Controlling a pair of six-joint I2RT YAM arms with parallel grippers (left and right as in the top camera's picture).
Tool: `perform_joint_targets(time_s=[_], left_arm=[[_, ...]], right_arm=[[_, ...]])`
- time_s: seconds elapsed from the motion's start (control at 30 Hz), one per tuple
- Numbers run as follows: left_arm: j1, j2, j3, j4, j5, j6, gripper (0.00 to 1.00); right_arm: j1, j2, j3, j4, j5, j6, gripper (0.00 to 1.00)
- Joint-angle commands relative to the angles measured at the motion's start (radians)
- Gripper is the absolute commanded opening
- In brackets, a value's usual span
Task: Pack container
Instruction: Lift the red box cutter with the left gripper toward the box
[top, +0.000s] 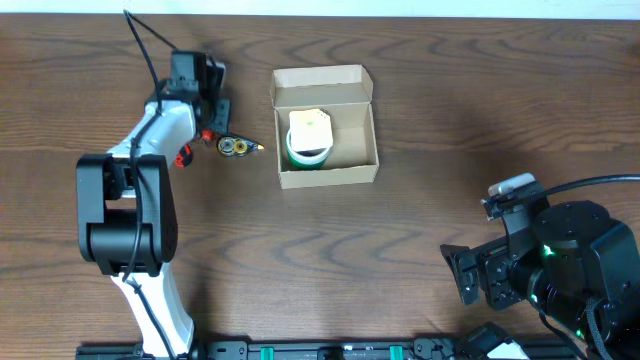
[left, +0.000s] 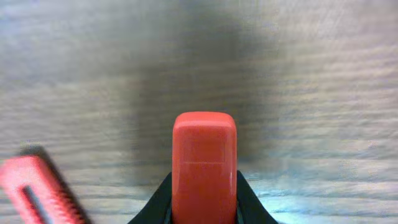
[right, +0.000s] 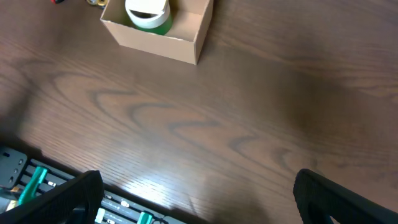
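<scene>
The container (top: 326, 172) is an open tan cardboard box at the table's upper middle, its flap lid folded back. A green and white tape roll (top: 310, 139) stands inside it. The box (right: 180, 43) and the roll (right: 148, 12) also show at the top of the right wrist view. My left gripper (top: 206, 128) is left of the box, shut on a smooth red object (left: 204, 162) just above the wood. My right gripper (top: 466, 276) is open and empty at the lower right, far from the box; its dark fingers frame bare table in the right wrist view (right: 199, 199).
A small correction tape dispenser lies between the left gripper and the box. A second red ridged object (left: 34, 193) lies on the table left of the held one; it also shows in the overhead view (top: 183, 156). A rail with green clips (right: 37, 180) runs along the front edge.
</scene>
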Motion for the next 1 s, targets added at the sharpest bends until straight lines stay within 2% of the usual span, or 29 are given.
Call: perform_joint_targets(time_s=[0.0,0.2,0.43,0.57,0.73,0.83,0.97], left_arm=[[0.002,-0.029,0.113,-0.059,-0.006,-0.005,0.06],[-0.017,-0.117,0.257,-0.265,0.024,-0.069,0.06],[-0.091,-0.298,0.278,-0.411,0.12,-0.212,0.06],[-0.188,-0.351,0.278,-0.435,0.156,-0.337,0.06],[-0.338,-0.331,0.27,-0.436,0.152,-0.513,0.06],[-0.427,-0.303,0.262,-0.411,0.134,-0.529,0.06],[-0.528,-0.26,0.262,-0.398,0.026,-0.597,0.06]], right_arm=[[0.0,0.0,-0.002,0.0,-0.003,0.007,0.99],[0.0,0.0,-0.002,0.0,-0.003,0.007,0.99],[0.0,0.0,-0.002,0.0,-0.003,0.007,0.99],[0.0,0.0,-0.002,0.0,-0.003,0.007,0.99],[0.0,0.0,-0.002,0.0,-0.003,0.007,0.99],[0.0,0.0,-0.002,0.0,-0.003,0.007,0.99],[0.0,0.0,-0.002,0.0,-0.003,0.007,0.99]])
